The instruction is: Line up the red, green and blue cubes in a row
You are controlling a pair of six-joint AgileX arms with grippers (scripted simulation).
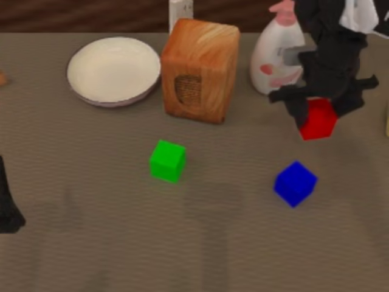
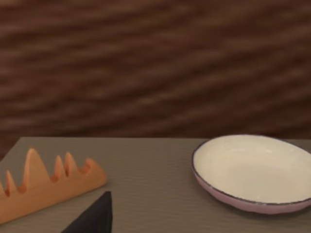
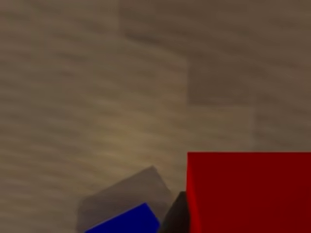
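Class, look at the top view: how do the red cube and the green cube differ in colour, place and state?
The red cube is bright red; the green cube is bright green. The red cube sits at the table's right, under the right gripper; the green cube lies left of centre, alone. The red cube seems gripped; nothing touches the green cube. Both are small, plain cubes of equal size.

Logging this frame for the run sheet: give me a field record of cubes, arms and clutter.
red cube: right side, at the right gripper, fills the lower right corner of the right wrist view
green cube: on the table, centre-left, alone
blue cube: on the table, right of centre, in front of the red cube
row: not formed
left gripper: parked at the left edge
clutter: white plate, wooden block, white bottle, all at the back
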